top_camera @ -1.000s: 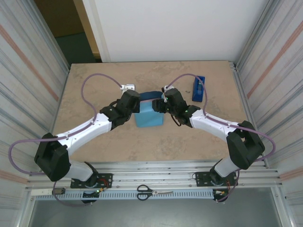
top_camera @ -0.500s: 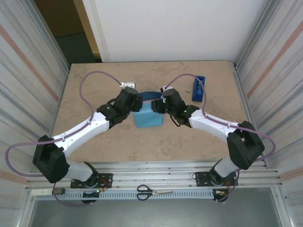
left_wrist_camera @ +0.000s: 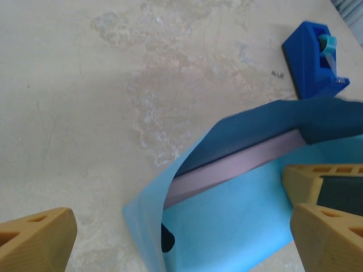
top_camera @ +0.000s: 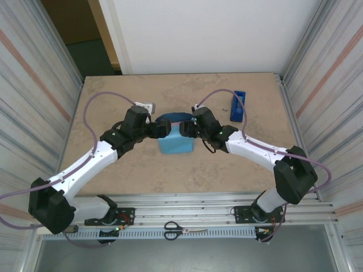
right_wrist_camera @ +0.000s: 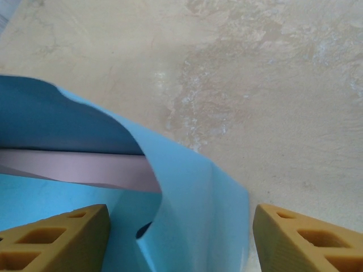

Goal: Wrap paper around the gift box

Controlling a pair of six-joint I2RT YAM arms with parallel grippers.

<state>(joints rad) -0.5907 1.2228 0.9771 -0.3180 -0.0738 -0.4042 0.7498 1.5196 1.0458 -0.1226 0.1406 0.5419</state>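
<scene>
Scissors [top_camera: 181, 229]: lie on the rail at the near edge, between the two arm bases and well apart from the work.
Left gripper [left_wrist_camera: 178, 232]: jaws spread wide, holding nothing, aimed at the left end of the parcel.
Right gripper [right_wrist_camera: 178, 226]: jaws apart, gripping nothing. A light-blue fold rises in the gap between them.
Paper [top_camera: 176, 143]: at mid-table between the two grippers, draped loosely over the box and unsealed. The sky-blue face is outward, with navy showing at the far edge.
Gift box [left_wrist_camera: 232, 164]: lies flat inside the paper, with one mauve edge visible under the lifted flap.
Handling: the sheet looks thin, light and springy, likely to pop open once freed. It is best pinched at a free flap edge. The box seems stiff and light, and may slide on the table.
Views: the wrist cameras look into the open ends and reveal the box edge. From above, paper covers it, but the layout is plain.
Tape dispenser [top_camera: 238, 106]: royal blue, farther back on the right.
</scene>
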